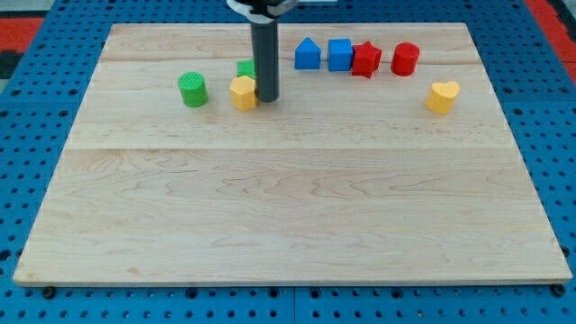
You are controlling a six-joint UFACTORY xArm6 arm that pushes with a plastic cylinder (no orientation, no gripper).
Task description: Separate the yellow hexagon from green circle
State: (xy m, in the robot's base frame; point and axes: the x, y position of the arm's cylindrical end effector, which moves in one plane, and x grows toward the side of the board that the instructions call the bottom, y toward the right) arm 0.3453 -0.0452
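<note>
View count: one camera view only; no second view to share anything with.
Position: above and off the board's 6 o'clock edge.
Facing: toward 12 o'clock, tilted down; the far edge looks narrower than the near one.
Nearness: middling; the whole board fits, blue pegboard showing all round.
Crop: the rod enters at 12 o'clock, its upper part cut off.

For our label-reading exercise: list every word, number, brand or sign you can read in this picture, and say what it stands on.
None: no readable text anywhere.
Wooden board: bare grain, no print.
Blocks, such as the yellow hexagon and green circle: plain coloured faces, no marks.
Rod above my tip, just right of the hexagon: dark, unmarked.
</note>
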